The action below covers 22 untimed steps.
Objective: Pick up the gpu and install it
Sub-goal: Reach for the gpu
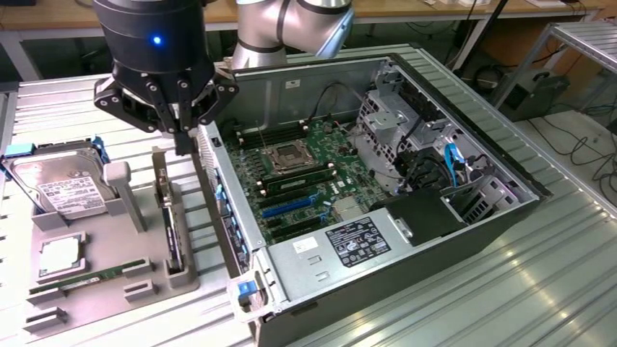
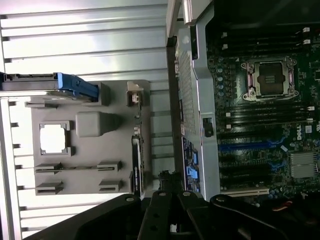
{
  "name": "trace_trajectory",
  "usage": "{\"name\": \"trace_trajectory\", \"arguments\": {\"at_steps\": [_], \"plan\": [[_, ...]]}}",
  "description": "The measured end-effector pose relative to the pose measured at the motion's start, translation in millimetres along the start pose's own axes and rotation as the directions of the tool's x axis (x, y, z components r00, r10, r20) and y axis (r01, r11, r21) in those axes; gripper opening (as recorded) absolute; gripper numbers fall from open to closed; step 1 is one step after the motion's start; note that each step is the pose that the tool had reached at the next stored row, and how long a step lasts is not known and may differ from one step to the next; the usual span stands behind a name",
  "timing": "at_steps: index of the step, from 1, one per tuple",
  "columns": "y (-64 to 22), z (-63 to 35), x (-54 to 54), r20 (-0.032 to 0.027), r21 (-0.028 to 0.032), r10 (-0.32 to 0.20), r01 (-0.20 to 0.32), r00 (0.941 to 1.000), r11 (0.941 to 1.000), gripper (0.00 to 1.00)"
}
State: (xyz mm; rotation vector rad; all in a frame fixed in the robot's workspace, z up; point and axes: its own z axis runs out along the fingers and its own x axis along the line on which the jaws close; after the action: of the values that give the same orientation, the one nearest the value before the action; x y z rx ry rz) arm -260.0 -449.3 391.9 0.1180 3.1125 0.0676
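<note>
The black gripper hangs over the spot between the gray tray and the open computer box. Its two fingers are pressed together, and nothing shows between them. The gpu, a thin flat card, stands on its long edge in a slot at the side of the tray nearest the computer box. It is well below the gripper's tips, off to the left, and is not touching them. In the wrist view the gripper sits at the edge of the picture, and the gpu shows as a dark strip along the tray, close to the wall of the computer box. Other parts rest on the tray too. A silver hard drive with a white label leans in a holder at the far end. A small square chip lies flat in a pocket. A slim green memory stick lies in a groove near the front. The computer box lies on its side on a metal table with its cover off. Inside it is a green board with a square socket, blue slots and some cables. No card stands in the blue slots.
</note>
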Motion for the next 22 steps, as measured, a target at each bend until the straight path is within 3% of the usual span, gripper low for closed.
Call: {"name": "trace_trajectory", "arguments": {"at_steps": [22], "plan": [[-22.2,-0.7,2.3,0.0,0.0,0.0,0.0,1.0,1.0,0.11]]}}
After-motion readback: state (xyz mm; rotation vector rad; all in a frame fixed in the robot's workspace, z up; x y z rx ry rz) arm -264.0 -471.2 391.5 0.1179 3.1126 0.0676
